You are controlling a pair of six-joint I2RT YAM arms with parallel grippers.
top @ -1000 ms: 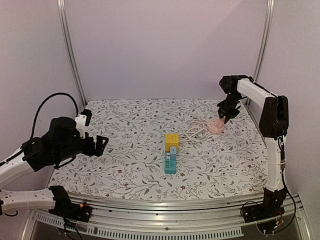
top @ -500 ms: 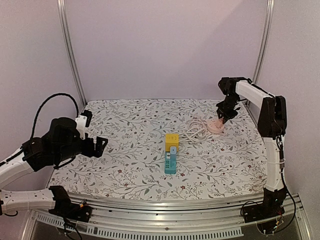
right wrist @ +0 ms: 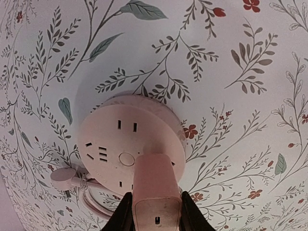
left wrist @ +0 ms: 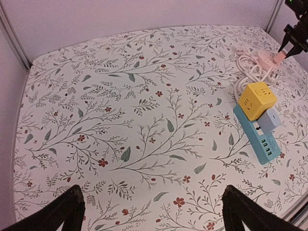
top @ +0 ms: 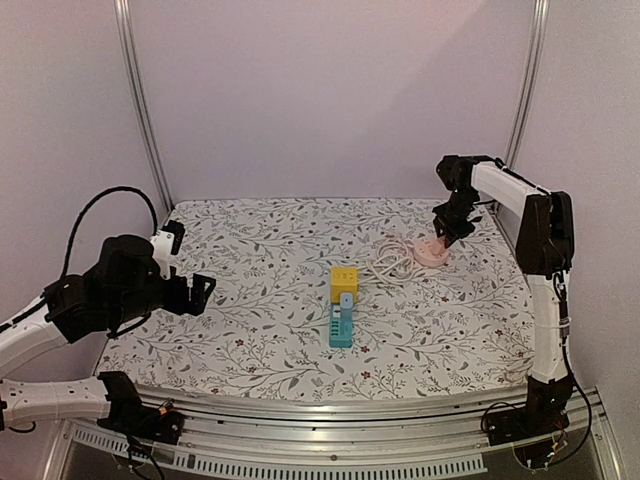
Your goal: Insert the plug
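Note:
My right gripper is shut on a pink plug block and holds it upright on the round pink socket hub, near the hub's right side. In the top view the right gripper sits over the hub at the back right. I cannot tell how deep the plug sits. My left gripper is open and empty, hovering over the floral cloth at the front left; it also shows in the top view.
A yellow cube socket and a grey adapter sit on a teal power strip at mid-table. The hub's white cord coils beside it. Frame posts stand at the back corners.
My right gripper has shifted slightly over the pink hub with the plug. The left arm has barely moved.

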